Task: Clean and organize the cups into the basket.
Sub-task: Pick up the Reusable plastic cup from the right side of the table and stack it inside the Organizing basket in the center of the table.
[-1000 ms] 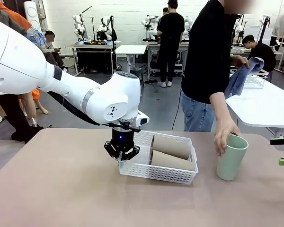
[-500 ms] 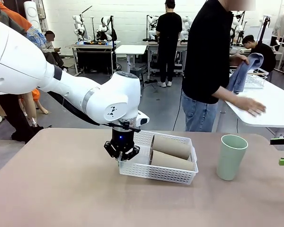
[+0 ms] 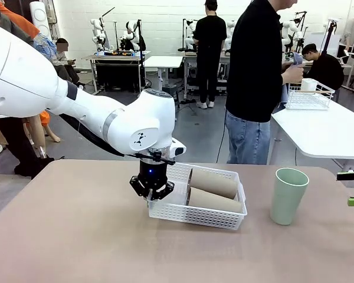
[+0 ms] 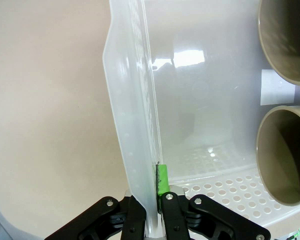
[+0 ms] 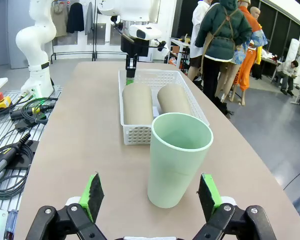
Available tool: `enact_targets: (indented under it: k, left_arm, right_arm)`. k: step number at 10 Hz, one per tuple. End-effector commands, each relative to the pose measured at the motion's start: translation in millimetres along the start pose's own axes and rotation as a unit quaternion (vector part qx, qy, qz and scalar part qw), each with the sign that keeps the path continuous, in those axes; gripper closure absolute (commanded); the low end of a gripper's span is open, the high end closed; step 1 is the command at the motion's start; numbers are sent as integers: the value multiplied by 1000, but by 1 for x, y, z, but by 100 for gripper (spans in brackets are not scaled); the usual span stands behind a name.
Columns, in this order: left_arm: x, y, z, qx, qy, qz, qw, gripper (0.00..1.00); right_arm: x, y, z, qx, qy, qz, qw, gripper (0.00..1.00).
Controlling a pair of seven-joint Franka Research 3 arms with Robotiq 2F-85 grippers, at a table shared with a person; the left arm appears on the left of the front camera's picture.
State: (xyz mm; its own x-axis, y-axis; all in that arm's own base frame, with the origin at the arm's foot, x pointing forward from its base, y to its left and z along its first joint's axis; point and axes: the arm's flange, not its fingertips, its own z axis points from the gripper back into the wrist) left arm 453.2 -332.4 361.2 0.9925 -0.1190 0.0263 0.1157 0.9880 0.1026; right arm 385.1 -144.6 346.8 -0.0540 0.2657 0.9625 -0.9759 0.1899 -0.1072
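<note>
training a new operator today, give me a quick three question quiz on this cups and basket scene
1. True or false: the pale mint green matte tumbler stands upright on the table, outside the shallow white plastic lattice basket.
2. How many taupe-brown matte tumblers lie inside the basket? A one, B two, C three.
3. Fill in: the black left gripper with green pads is shut on the basket's end ___.
Key: 1 true; 2 B; 3 wall.

Two cups [image 3: 215,183] in basket [image 3: 194,216]; third cup [image 3: 288,197] standing right of it.
</note>
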Motion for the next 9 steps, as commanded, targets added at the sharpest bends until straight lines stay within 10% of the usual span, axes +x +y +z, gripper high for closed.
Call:
enact_targets:
  k: [1,9]
  left_arm:
    - [-3,-1,-4,8,2,-7,1000,100]
    - [-3,-1,-4,8,2,-7,1000,100]
  right_arm:
    - [0,6,-2,-1,2,4,1000,0]
    - [-77,-73,-92,93,69,-74,991,0]
